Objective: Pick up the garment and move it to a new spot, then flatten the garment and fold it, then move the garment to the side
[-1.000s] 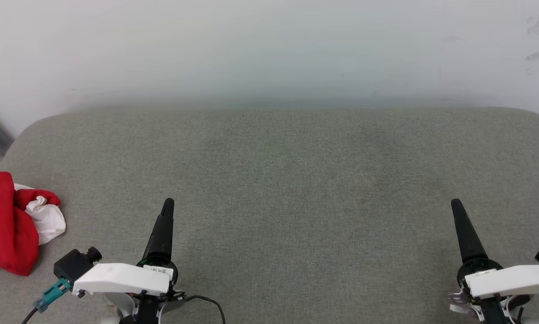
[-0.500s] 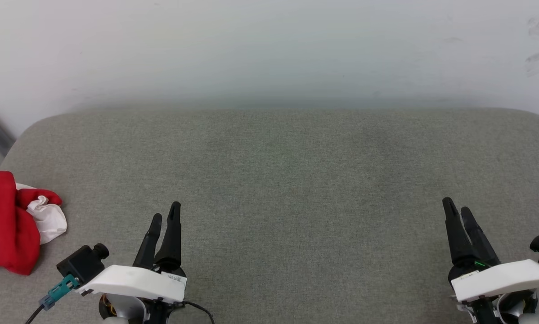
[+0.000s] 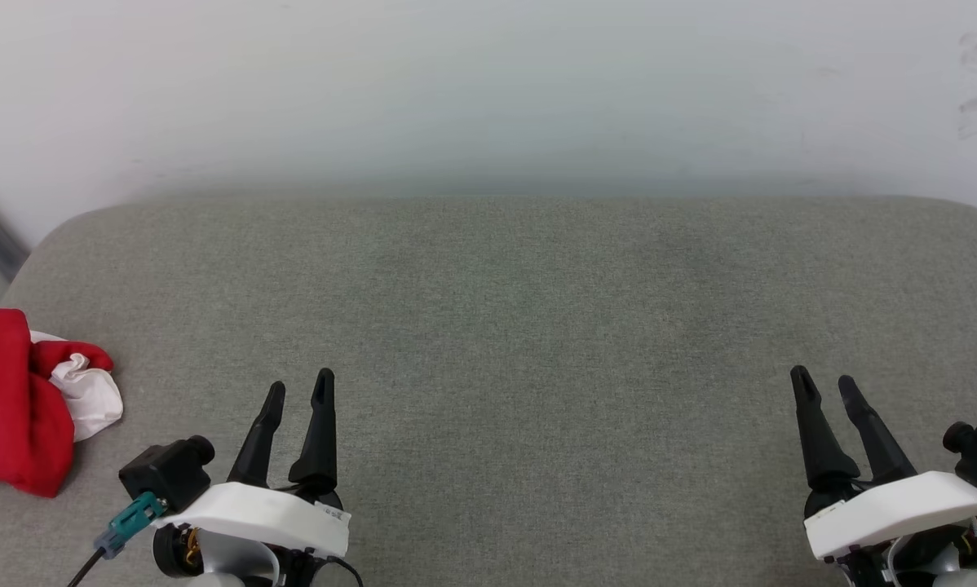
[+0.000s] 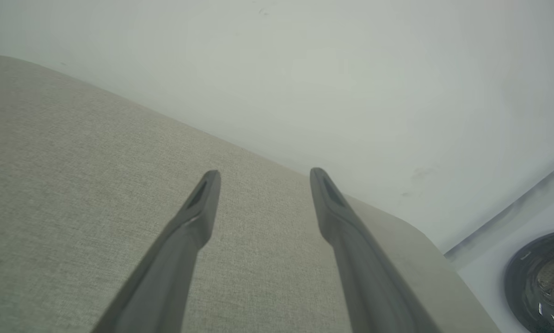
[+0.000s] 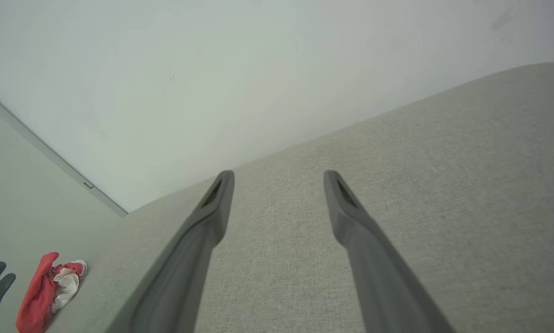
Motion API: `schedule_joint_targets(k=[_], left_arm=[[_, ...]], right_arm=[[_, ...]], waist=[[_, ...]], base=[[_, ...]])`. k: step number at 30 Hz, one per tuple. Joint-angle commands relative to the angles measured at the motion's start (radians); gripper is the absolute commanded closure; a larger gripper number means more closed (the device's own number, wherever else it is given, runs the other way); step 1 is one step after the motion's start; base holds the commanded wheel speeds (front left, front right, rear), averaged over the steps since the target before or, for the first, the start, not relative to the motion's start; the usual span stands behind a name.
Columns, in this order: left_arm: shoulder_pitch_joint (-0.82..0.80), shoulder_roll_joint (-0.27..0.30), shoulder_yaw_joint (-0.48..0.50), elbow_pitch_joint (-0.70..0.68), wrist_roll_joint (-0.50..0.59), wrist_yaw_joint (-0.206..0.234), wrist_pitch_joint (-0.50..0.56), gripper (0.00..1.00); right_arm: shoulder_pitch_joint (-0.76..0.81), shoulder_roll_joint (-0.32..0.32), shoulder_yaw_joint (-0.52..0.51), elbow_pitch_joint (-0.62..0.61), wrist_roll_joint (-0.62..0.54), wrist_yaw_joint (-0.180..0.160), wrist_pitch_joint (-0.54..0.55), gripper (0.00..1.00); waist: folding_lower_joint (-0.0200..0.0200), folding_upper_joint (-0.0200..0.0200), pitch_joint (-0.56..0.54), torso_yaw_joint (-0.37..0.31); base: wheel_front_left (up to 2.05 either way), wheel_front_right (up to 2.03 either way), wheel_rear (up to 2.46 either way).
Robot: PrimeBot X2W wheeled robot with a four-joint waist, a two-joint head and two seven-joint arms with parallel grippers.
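Both left claw (image 3: 299,381) and right claw (image 3: 823,377) are held open, empty; the shirt (image 3: 7,408) is seen bunched left of the left claw, so every step is judged outstanding.

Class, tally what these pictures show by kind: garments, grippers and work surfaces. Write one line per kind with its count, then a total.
Garments: 1, the garment, red and white, crumpled on the surface's left side.
Grippers: 2, the left gripper and the right gripper, both open and empty.
Work surfaces: 1, the grey fabric surface.
Total: 4
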Motion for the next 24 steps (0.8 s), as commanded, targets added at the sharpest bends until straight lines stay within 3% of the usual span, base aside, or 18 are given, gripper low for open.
schedule_joint_targets(k=[1, 24], left_arm=[[0.001, 0.009, -0.005, -0.011, 0.039, 0.001, -0.011, 0.0], [-0.019, 0.026, -0.057, -0.019, 0.313, 0.036, -0.067, 0.0]], right_arm=[[0.002, 0.001, -0.003, -0.022, -0.04, 0.0, 0.003, 0.0], [0.021, 0.016, -0.027, -0.088, -0.331, 0.0, 0.01, 0.0]], waist=[[0.0, -0.0001, 0.001, 0.0], [0.0, -0.0001, 0.005, 0.0]], base=[[0.0, 0.0, 0.0], [0.0, 0.0, 0.0]])
